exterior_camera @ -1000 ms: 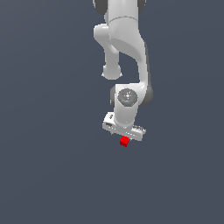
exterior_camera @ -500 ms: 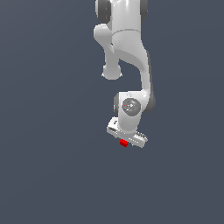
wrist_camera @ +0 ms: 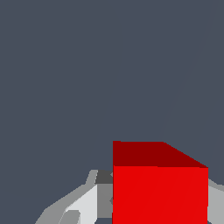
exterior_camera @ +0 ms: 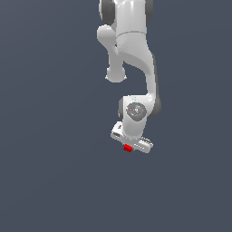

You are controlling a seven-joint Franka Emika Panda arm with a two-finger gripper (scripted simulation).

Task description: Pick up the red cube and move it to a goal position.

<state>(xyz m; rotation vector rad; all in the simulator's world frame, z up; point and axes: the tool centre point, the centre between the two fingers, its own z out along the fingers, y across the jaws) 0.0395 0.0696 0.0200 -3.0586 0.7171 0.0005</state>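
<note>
1. exterior view: the arm (exterior_camera: 131,50) reaches down over plain dark grey ground, and the gripper (exterior_camera: 130,146) sits low at its end, with the cube (exterior_camera: 128,147) showing as a small red patch right at its underside.
2. wrist view: the cube (wrist_camera: 159,186) looms large, a grey finger (wrist_camera: 87,199) on one side, another (wrist_camera: 215,201) on the opposite side — jaws closed on the cube.
</note>
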